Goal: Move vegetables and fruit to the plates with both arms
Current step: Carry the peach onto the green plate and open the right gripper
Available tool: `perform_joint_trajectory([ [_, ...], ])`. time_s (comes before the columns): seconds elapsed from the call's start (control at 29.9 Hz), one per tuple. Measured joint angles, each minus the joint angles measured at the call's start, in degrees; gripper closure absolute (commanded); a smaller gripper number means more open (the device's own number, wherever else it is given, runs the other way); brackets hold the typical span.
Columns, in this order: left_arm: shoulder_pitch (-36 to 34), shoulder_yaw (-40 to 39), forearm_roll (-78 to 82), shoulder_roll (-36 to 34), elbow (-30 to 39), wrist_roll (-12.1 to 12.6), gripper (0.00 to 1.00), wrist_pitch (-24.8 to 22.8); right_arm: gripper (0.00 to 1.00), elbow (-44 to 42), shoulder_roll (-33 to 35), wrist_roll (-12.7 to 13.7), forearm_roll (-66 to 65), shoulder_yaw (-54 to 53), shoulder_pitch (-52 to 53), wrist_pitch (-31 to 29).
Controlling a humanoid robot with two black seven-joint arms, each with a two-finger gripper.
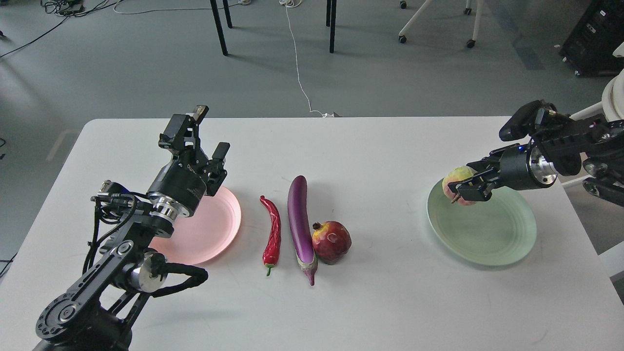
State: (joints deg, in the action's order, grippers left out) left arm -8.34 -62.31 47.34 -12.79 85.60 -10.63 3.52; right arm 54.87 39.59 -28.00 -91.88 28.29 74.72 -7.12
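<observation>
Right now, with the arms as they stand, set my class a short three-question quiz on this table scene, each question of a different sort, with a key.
1. True or false: the right gripper holds the bumpy yellow-green fruit over the mint green plate.
2. Which item lies nearest the pink plate? A. pomegranate B. red chili pepper C. purple eggplant
3. Fill in: the left gripper is ____ and holds nothing.

Key
1. True; the fruit sits between its fingers, above the plate's left rim.
2. B; the chili lies just right of that plate.
3. open; its fingers stand apart above the plate's far edge.
</observation>
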Motion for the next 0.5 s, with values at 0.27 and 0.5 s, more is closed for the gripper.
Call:
perform_joint_trajectory([
  [0.27, -0.1, 0.1, -0.1, 0.0, 0.0, 0.0, 0.01, 0.0, 0.46, -5.7, -1.8, 0.0, -1.8, 0.1, -3.0, 1.0],
  [0.5, -0.1, 0.0, -0.1, 0.1, 0.0, 0.0, 0.01, 0.0, 0.05, -7.5, -1.9, 0.0, -2.9, 0.1, -3.1, 1.1],
])
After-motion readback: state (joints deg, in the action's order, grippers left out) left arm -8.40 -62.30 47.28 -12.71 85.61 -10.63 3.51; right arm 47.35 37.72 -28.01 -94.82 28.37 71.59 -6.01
